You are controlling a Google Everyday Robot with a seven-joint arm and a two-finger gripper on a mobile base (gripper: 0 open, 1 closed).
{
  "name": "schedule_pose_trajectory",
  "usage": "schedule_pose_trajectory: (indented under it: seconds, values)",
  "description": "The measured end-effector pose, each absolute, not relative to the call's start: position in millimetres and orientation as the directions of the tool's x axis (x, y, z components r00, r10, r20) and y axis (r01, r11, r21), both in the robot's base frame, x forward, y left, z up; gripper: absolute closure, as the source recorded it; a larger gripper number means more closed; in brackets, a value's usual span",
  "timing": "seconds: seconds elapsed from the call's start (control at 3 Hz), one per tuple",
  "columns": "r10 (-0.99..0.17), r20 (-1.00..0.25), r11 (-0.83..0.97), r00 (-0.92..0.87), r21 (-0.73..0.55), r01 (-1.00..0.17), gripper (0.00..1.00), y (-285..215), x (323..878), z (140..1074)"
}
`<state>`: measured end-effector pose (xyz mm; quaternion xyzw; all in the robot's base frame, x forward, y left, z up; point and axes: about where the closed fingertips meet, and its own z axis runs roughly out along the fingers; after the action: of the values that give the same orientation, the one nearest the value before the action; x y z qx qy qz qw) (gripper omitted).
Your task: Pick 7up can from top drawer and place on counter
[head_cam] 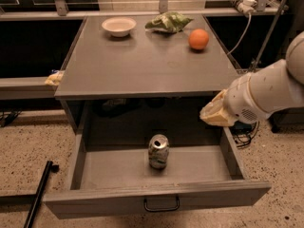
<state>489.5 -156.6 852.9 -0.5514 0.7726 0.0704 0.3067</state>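
The 7up can, silvery with greenish markings, stands upright in the middle of the open top drawer, whose dark handle is on the front panel. The grey counter lies above and behind it. My gripper, a yellowish tip on the thick white arm, hangs over the drawer's right wall, to the right of the can, higher than it and apart from it. Nothing shows in its hold.
On the counter's far side are a white bowl, a green crumpled bag and an orange. A black pole lies on the floor at left. Cables hang at right.
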Motion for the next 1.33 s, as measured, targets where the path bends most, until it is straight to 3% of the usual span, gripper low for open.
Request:
schedule_pose_trajectory:
  seconds: [0.33,1.33]
  values:
    - [-0.776,-0.601,0.387,-0.191,-0.215,-0.897,0.81,-139,495,829]
    - [-0.695,-0.701,0.331,-0.159,-0.116,-0.936,0.12,-77,502,787]
